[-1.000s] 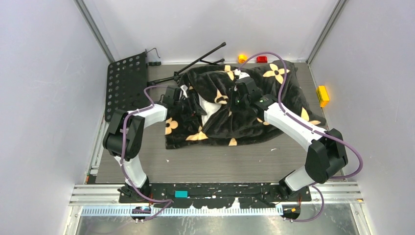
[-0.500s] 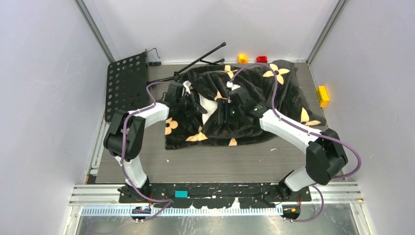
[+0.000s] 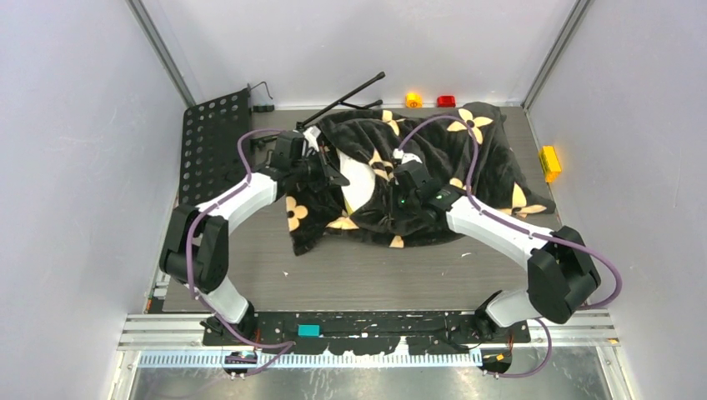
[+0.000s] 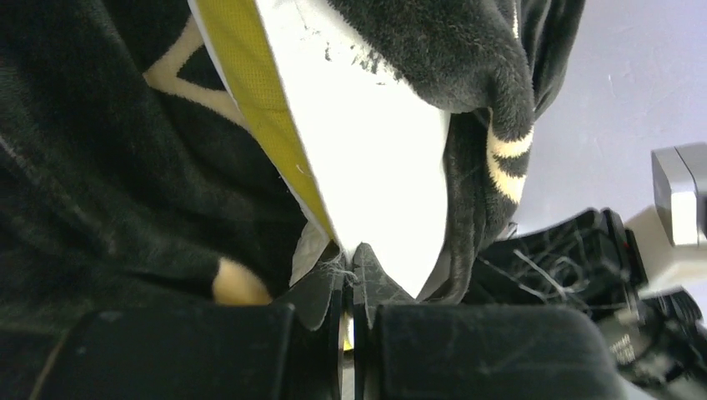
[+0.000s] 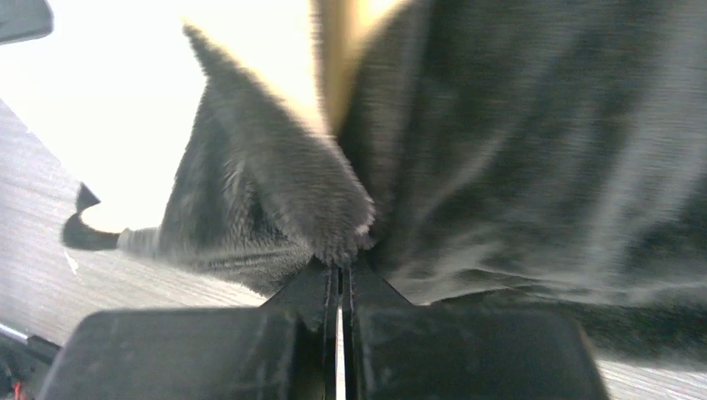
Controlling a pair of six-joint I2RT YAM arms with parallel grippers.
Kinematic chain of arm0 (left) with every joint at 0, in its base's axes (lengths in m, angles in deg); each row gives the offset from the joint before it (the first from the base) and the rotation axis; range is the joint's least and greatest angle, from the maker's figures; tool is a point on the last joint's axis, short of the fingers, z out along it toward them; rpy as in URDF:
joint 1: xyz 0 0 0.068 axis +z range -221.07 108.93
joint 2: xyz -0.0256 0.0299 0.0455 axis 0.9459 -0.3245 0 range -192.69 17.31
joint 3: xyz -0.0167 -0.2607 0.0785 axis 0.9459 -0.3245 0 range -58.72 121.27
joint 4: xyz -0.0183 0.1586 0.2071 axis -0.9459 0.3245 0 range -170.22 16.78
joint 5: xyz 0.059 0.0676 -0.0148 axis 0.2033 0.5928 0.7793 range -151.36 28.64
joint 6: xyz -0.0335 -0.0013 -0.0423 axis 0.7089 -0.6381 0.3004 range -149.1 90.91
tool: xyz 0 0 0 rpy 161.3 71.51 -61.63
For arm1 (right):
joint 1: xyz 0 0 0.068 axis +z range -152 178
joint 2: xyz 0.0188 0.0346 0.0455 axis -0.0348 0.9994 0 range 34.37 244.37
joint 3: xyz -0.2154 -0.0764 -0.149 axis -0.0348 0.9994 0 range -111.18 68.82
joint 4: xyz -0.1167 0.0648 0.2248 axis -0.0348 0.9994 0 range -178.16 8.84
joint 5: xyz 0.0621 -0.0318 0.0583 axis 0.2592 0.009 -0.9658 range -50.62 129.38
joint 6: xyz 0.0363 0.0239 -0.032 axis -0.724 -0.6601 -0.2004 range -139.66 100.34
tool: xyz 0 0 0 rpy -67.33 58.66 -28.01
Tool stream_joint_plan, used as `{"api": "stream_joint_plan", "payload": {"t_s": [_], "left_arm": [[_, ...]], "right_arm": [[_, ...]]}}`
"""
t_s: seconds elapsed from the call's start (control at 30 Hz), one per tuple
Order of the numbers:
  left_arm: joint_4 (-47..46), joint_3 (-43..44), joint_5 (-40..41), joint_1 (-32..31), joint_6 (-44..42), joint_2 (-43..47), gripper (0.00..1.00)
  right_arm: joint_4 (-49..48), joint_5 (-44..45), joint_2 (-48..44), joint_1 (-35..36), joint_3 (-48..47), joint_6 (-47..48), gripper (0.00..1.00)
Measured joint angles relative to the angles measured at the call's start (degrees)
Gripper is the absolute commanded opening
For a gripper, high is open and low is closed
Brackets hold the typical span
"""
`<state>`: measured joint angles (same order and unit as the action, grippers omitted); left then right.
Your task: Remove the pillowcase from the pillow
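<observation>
The black plush pillowcase point(image 3: 467, 158) with pale-yellow flowers lies bunched over the pillow point(image 3: 360, 179), whose white face shows through the opening at the middle. My left gripper point(image 3: 338, 175) is shut on the pillow's corner point(image 4: 375, 167), beside the yellow edge point(image 4: 258, 92); its fingertips point(image 4: 371, 275) pinch white fabric. Dark pillowcase point(image 4: 100, 183) fills the left of that view. My right gripper point(image 3: 390, 202) is shut on a raised fold of the pillowcase point(image 5: 333, 217) just right of the opening. In the right wrist view the bright pillow point(image 5: 108, 108) shows behind that fold.
A black perforated metal plate point(image 3: 215, 146) lies at the back left, with thin black stand rods point(image 3: 342, 100) beside it. Small orange point(image 3: 413, 99) and red point(image 3: 446, 101) blocks sit at the back wall. A yellow block point(image 3: 549, 162) sits at the right wall.
The right gripper let go, moved nearer, and shut on the pillowcase by the opening. The left gripper shut on the pillow and rose; more white pillow shows.
</observation>
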<state>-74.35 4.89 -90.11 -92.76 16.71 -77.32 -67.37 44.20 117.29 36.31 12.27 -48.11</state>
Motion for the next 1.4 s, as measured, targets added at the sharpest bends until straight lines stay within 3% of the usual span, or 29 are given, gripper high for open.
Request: {"api": "stream_joint_plan", "payload": {"t_s": [0.3,0.57,0.6,0.77,0.83,1.07,1.23,1.4], "left_arm": [[6.67,-1.42,-1.29,5.38,-2.4,9.68,0.0],[11.72,-6.1,-2.12,8.63,-3.65,16.65,0.0],[12.41,-6.4,-2.25,8.63,-4.07,17.2,0.0],[13.55,-8.87,-2.62,8.66,-4.37,20.7,0.0],[13.16,-10.45,-2.73,8.5,-4.26,21.75,0.0],[12.98,-13.6,-1.97,3.8,-4.33,22.4,0.0],[12.46,-15.54,-0.66,1.99,-4.33,23.85,0.0],[11.8,-17.77,0.24,1.18,-4.33,26.21,0.0]], "right_arm": [[0.68,2.03,-3.82,-11.74,2.82,-0.31,0.0],[4.15,7.98,-3.5,-16.87,2.67,-0.74,0.01],[4.55,8.61,-3.5,-17.35,2.67,-0.9,0.04],[5.03,6.34,-5.97,-18.23,2.69,1.18,0.5],[4.9,2.99,-8.55,-18.58,2.69,2.97,0.59],[4.28,-4.7,-11.34,-15.54,-1.6,7.85,0.69],[3.39,-6.08,-5.53,-7.93,-9.05,11.72,0.76],[3.1,-9.11,4.13,-3.98,-19.02,15.65,0.77]]}}
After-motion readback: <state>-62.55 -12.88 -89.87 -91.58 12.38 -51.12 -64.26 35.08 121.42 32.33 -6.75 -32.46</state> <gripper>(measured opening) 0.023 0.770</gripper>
